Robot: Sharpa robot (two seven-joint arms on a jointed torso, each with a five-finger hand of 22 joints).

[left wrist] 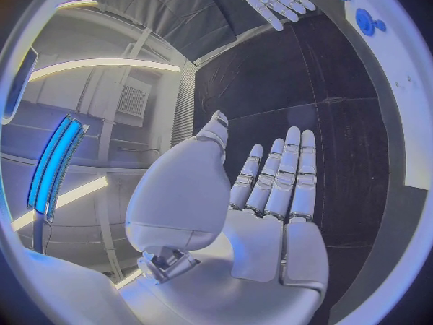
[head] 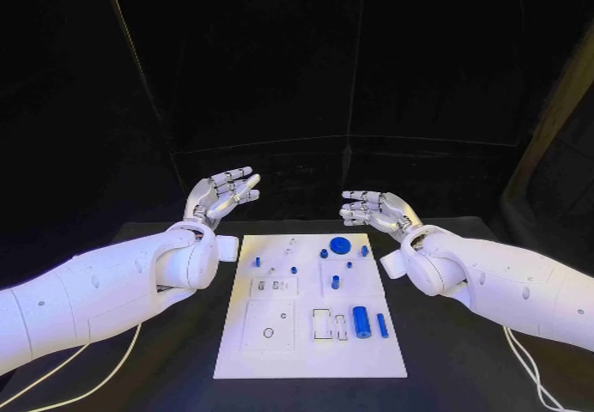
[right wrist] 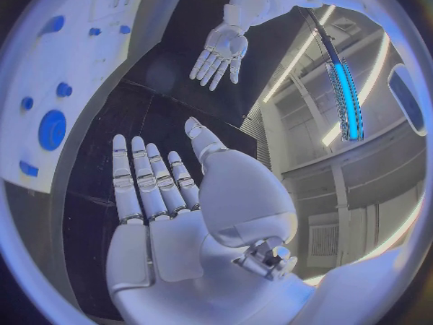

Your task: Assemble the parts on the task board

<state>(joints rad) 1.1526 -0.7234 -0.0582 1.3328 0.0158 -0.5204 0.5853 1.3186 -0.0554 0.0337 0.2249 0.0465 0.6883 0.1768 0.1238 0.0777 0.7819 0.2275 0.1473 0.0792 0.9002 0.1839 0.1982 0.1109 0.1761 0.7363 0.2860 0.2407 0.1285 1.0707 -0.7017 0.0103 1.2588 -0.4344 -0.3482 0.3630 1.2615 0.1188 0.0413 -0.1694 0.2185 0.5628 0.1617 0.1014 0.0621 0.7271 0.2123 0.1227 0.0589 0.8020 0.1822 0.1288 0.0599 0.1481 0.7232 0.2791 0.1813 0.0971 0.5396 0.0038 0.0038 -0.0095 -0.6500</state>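
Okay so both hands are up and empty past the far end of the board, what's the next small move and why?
Probably lower the right hand toward the large round blue part at the far end of the task board. Both that hand and the left hand hover open with fingers apart, holding nothing, and the blue parts lie untouched; that one lies nearest the right hand.

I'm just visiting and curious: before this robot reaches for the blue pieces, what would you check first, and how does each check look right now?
1. Left hand holds nothing, fingers apart: ok.
2. Right hand holds nothing, fingers apart: ok.
3. Both hands are raised beyond the far end of the task board, touching nothing: ok.
4. Blue parts on the board, such as the round disc and the long cylinder, are uncovered: ok.
5. Board lies flat on the black table: ok.
6. Which slot fits each part: cannot tell.
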